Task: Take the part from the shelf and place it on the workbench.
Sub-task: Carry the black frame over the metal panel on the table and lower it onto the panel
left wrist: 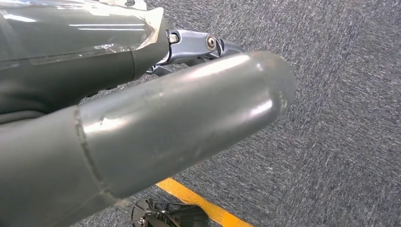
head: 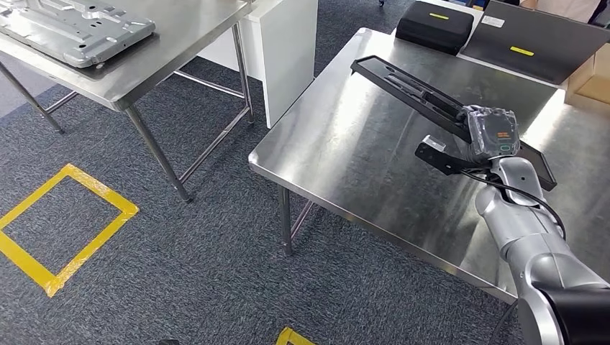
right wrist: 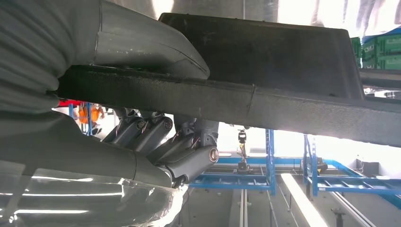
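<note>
A long black flat part lies slanted over the steel workbench, running from its far left toward the right. My right hand grips the part near its closer end. Whether the far end touches the bench surface I cannot tell. In the right wrist view the part is clamped between the thick thumb and the darker fingers on its other side. My left hand hangs over grey carpet with its thumb straight and nothing in it.
A second steel table at the upper left carries a grey metal plate. A white cabinet stands between the tables. Two black cases and a cardboard box sit at the workbench's far side. Yellow tape marks the carpet.
</note>
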